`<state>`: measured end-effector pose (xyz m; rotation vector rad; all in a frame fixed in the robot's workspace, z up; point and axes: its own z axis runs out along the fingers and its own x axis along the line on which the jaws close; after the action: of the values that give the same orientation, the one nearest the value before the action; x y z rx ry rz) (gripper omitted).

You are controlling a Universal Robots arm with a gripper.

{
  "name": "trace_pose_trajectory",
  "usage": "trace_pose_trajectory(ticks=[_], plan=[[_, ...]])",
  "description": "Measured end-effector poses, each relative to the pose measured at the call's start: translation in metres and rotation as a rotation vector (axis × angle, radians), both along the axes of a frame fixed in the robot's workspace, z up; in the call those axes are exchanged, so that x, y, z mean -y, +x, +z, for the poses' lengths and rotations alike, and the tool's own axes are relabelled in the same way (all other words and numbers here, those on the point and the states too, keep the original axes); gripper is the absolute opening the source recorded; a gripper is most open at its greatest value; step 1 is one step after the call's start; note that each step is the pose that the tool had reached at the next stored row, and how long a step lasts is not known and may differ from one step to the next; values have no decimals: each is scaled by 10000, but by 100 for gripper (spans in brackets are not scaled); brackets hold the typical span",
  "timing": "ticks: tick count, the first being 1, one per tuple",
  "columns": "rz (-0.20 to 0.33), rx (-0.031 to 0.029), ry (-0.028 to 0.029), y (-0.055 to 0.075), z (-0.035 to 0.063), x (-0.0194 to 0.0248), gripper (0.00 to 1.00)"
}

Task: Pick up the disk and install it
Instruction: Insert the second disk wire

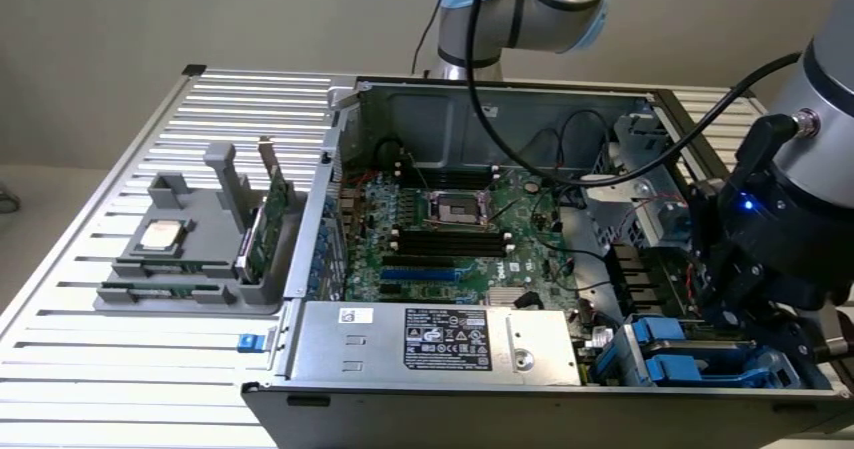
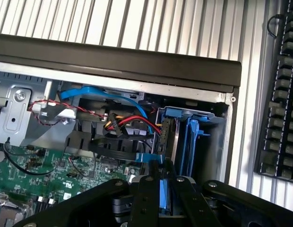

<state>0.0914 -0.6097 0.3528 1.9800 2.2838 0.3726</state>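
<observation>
The robot arm reaches down at the exterior view's right, over the front corner of the open computer case (image 1: 400,104) that lies on the slatted metal bench (image 1: 120,369). The hand (image 2: 164,182) is low inside this corner, at the drive bay (image 2: 196,142) with its blue plastic rails.

In the wrist view the two black fingers (image 2: 146,203) are closed on the disk (image 2: 168,142) — it stands on its edge between them, a thin dark and silver slab with its blue carrier bracket along the side. The far end of the disk is already inside the bay, just beside an empty blue rail; if it is fully seated I cannot tell. Red, black and blue cables (image 2: 132,125) lie near the bay, on the side of the green motherboard (image 1: 454,234).

In the exterior view the blue brackets of the bay (image 1: 681,354) are visible under the hand, next to the power supply (image 1: 441,344) with its white label. On the exterior view's left a grey holder (image 1: 200,239) stands on the bench — it carries a small silver CPU chip (image 1: 162,234) and an upright green circuit card (image 1: 274,214). A black keyboard (image 2: 281,104) lies on the bench beside the case.
</observation>
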Motion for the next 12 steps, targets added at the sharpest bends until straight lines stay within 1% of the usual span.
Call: trace_pose_trajectory(ticks=[3, 4, 12], plan=[[0, 112, -1, -5, -24, 0, 16], [0, 127, 0, -6, -28, 0, 16], [-1, 128, 0, -7, -42, 6, 16]])
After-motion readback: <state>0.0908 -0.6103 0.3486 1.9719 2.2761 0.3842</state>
